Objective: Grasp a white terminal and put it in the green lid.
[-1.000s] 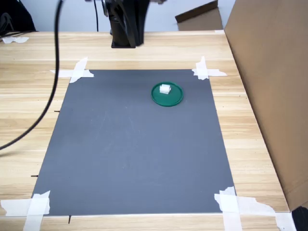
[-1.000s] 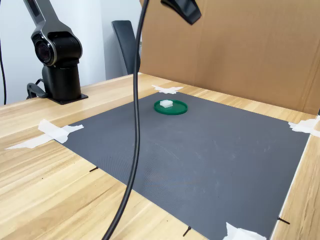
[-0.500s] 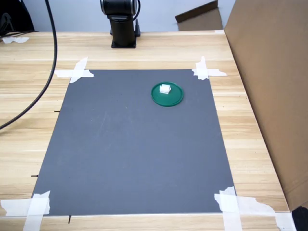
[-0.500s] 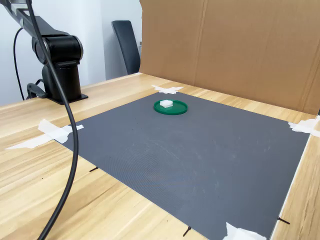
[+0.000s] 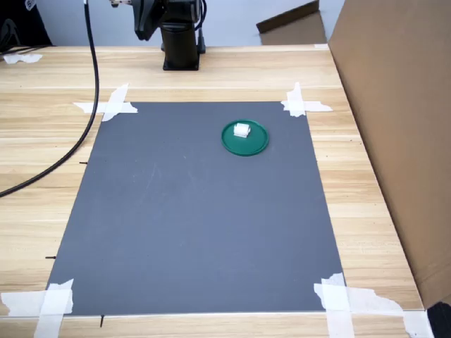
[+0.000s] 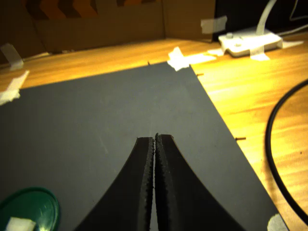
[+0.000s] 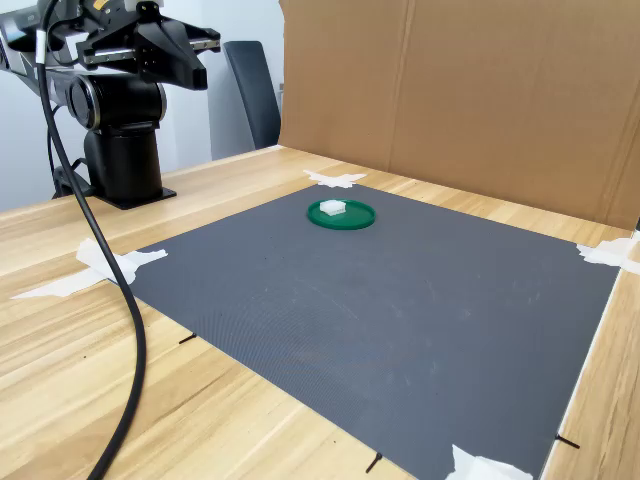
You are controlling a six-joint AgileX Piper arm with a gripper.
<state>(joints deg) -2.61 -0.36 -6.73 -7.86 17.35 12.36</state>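
One white terminal [image 5: 242, 129] is sitting inside the green lid [image 5: 256, 143] on the grey mat [image 5: 190, 218]. Gripper [image 6: 154, 144] is clenched tight with nothing in it, parked up by the arm's base [image 7: 124, 160], well away from the lid.

A light wooden table [image 5: 211, 70] carries a dark grey mat [image 5: 190, 218], taped at its corners, and a black cable [image 5: 70, 141] at nine o'clock.

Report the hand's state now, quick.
Hand: closed, holding nothing; the white terminal lies in the green lid.
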